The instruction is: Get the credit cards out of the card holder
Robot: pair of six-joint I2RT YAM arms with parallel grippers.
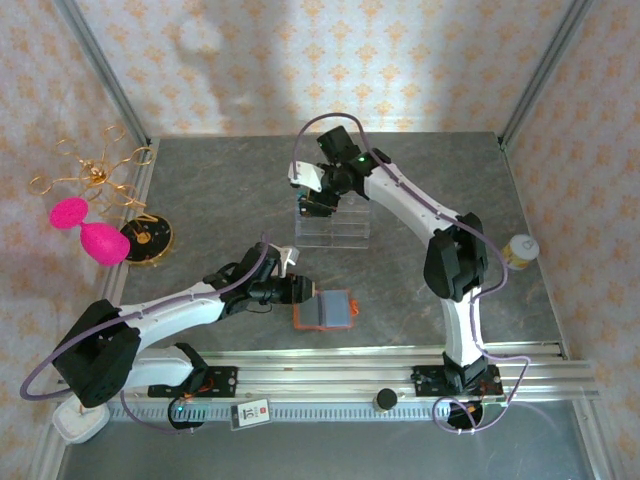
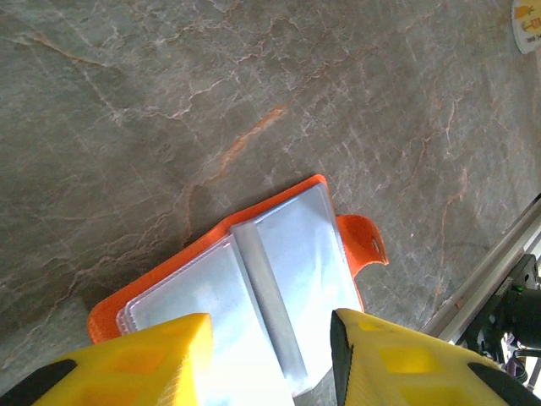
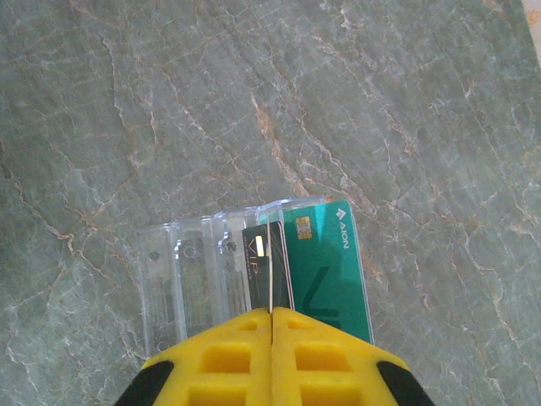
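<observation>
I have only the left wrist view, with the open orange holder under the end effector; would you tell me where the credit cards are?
Observer: A teal card stands in the clear rack, farther back on the table.
Operator: Is there a second card there?
Observer: Yes, a dark card stands right beside it in that rack.
Operator: And the right end effector?
Observer: It is shut, just above those cards.

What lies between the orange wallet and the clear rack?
Nothing. In the top view, bare table separates the wallet from the rack.
</observation>
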